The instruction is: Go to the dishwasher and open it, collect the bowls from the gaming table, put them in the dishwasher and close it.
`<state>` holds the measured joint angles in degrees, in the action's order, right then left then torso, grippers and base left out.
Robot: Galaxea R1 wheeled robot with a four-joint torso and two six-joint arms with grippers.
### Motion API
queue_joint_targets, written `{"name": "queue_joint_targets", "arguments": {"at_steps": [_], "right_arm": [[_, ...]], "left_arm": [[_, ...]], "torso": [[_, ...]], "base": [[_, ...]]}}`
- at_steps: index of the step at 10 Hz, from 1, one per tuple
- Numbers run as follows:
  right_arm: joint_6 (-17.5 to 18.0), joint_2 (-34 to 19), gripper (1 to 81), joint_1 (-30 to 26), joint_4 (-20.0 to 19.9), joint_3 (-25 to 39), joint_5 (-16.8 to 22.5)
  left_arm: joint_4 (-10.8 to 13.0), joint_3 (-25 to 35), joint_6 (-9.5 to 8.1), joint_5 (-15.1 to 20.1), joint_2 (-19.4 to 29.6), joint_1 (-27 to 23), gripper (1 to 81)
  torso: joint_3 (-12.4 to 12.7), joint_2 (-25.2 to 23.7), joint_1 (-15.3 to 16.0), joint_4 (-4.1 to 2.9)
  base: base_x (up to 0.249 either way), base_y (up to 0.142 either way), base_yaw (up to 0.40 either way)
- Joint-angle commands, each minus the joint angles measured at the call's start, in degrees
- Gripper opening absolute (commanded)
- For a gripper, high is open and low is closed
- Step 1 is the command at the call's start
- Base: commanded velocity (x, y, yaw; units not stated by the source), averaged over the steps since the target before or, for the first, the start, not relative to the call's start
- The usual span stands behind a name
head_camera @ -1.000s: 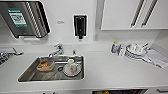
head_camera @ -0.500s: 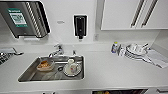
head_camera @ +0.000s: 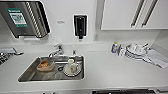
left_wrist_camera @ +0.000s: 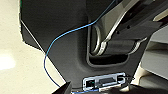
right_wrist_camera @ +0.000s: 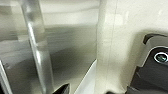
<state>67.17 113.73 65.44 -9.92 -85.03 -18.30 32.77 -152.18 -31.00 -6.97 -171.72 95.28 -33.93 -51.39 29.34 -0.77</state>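
Little has moved since the earlier frames; you face the white counter, sink left holding a mug, stacked dishes far right; dishwasher unseen; I cannot tell either gripper's state.

The stacked dishes right of the sink are too blurred to count.

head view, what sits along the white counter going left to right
Steel sink holding a plate with cups → small bottle with a blue label → stack of white plates and dishes → grey cloth.
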Motion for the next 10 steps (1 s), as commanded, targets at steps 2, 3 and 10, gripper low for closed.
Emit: {"name": "queue_joint_targets", "arguments": {"at_steps": [2,3,10], "right_arm": [[0.0,-3.3,81.1,12.6,22.9,-3.1,-12.9],[0.2,3.1,81.1,15.4,32.5,-12.8,-13.3],[-0.5,31.5,81.1,24.3,64.9,-60.9,-20.9]], "left_arm": [[0.2,0.1,0.59,3.5,0.6,0.1,81.1],[0.2,-0.1,0.59,3.5,0.9,-0.4,81.1],[0.3,-5.0,0.68,3.5,1.2,-4.4,81.1]], "torso": [[0.0,0.0,0.0,0.00],[0.0,0.0,0.0,0.00],[0.0,0.0,0.0,0.00]], "base": [[0.000,0.000,0.000],[0.000,0.000,0.000],[0.000,0.000,0.000]]}}
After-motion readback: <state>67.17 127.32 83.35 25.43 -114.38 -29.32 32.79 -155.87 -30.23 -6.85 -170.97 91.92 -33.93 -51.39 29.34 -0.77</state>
